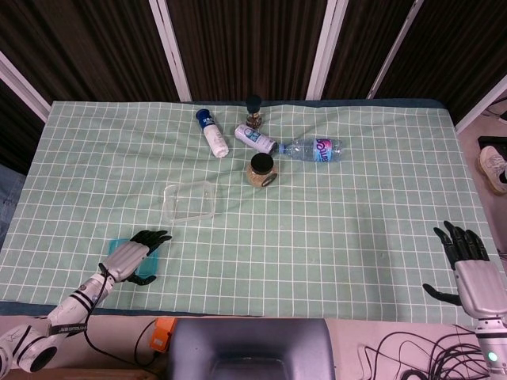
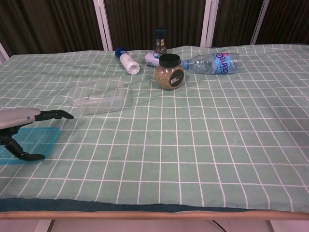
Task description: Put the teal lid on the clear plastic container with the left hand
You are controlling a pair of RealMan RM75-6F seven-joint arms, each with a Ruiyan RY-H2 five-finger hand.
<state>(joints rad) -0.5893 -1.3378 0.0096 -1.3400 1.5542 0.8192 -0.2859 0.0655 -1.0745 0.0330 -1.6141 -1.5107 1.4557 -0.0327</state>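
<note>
The teal lid (image 1: 155, 260) (image 2: 35, 140) lies flat on the checked cloth near the table's front left. My left hand (image 1: 133, 256) (image 2: 24, 123) hovers over it, fingers spread and pointing right, thumb (image 2: 21, 153) hanging low beside the lid's front edge; it holds nothing. The clear plastic container (image 1: 189, 200) (image 2: 98, 95) sits open farther back and to the right of the lid. My right hand (image 1: 469, 265) hovers open over the front right edge of the table, far from both.
At the back middle stand a brown-filled jar (image 1: 261, 170) (image 2: 169, 72) and a dark-capped shaker (image 1: 253, 111). Lying around them are a white blue-capped bottle (image 1: 212, 133), a small white bottle (image 1: 254, 138) and a water bottle (image 1: 315, 149) (image 2: 216, 63).
</note>
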